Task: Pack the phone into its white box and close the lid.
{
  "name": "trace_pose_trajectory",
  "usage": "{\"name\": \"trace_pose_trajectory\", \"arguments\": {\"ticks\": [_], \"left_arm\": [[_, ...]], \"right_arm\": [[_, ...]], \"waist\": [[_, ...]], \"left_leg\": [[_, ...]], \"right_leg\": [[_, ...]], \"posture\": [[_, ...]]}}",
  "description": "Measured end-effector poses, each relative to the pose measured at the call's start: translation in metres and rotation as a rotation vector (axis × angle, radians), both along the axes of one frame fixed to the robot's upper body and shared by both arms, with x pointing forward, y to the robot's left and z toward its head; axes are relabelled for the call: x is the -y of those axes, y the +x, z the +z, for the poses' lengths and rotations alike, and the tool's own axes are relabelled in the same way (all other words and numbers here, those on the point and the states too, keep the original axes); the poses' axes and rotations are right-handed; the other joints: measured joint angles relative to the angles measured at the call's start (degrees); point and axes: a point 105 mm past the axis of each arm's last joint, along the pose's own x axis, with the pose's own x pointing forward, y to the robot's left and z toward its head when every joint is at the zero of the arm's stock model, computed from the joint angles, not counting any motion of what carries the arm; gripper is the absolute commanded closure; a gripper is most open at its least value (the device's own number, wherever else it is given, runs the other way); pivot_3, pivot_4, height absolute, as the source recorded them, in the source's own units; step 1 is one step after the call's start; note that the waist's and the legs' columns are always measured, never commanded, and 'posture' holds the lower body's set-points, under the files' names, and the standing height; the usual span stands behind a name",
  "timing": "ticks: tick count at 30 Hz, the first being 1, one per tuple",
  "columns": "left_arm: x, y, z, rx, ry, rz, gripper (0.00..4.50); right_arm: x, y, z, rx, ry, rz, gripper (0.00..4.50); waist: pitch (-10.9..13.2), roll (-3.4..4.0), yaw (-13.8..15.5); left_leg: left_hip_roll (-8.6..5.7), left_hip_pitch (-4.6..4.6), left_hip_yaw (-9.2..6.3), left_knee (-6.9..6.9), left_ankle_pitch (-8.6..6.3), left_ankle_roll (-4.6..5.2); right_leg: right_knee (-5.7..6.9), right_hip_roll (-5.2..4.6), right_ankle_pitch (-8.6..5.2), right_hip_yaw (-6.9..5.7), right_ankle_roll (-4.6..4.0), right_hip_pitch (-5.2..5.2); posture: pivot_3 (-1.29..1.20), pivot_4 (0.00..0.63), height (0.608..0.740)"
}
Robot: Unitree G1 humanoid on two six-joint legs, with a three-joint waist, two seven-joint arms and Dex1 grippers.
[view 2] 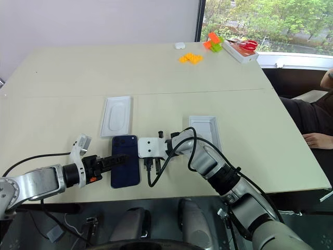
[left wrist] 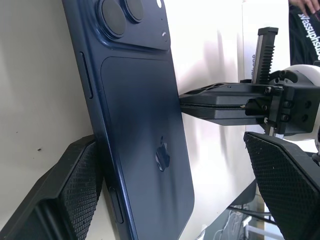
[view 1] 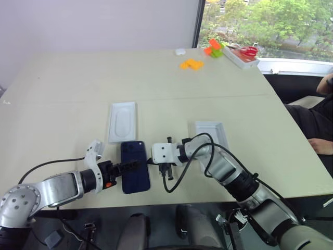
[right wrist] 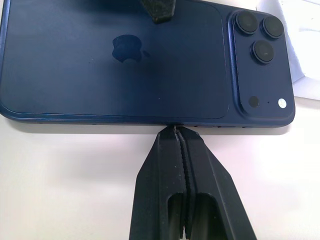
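Left claw (view 1: 131,165) straddles phone (view 1: 135,166); closed right claw (right wrist: 175,131) touches its edge

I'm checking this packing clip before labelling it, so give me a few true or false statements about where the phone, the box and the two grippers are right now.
1. The phone lies camera side up on the table. True.
2. The phone is already inside the white box. False: it lies on the table, apart from the box.
3. The right gripper is shut, its tips at the phone's long edge. True.
4. The left gripper is shut. False: its fingers stand wide open, one on each side of the phone.
5. The white insert lies on top of the phone. False: it lies on the table just beyond it.
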Motion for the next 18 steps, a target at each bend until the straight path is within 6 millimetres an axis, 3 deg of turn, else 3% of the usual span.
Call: {"name": "trace_pose_trajectory", "arguments": {"ticks": [2,6,15,18], "left_arm": [[-0.0014,-0.0003,-0.0018,-0.008,0.001,0.007,0.85],[-0.0034,-0.0013,-0.0091,-0.041,-0.001,0.018,2.8],[-0.0031,-0.0016,-0.0096,-0.043,-0.007,0.017,2.8],[-0.003,-0.0021,-0.0096,-0.043,-0.013,0.016,3.73]], "right_arm": [[-0.0009,-0.0002,0.0,-0.001,0.003,0.002,4.5],[-0.0033,-0.0011,0.0008,0.002,0.011,0.011,4.5],[-0.0052,-0.0015,0.0022,0.004,0.022,0.015,4.5],[-0.0053,-0.0013,0.0021,0.003,0.022,0.014,4.5]], "waist": [[0.0,0.0,0.0],[0.1,-0.04,-0.1],[0.1,-0.06,-0.1],[0.1,-0.06,-0.1]], "left_leg": [[0.01,-0.01,0.0,0.0,0.0,0.0],[0.04,-0.22,0.0,-0.01,0.0,0.0],[0.08,-0.84,0.0,0.0,0.03,-0.02],[0.08,-0.84,0.01,0.0,0.03,-0.02]], "right_leg": [[-0.01,0.02,0.0,0.0,0.0,-0.01],[-0.02,0.08,0.0,0.0,0.0,-0.2],[0.11,0.15,0.04,0.0,-0.06,-0.87],[0.11,0.15,0.04,0.0,-0.07,-0.88]], "posture": [[0.0,0.15,0.727],[0.0,0.15,0.727],[0.0,0.15,0.727],[0.0,0.15,0.727]]}}
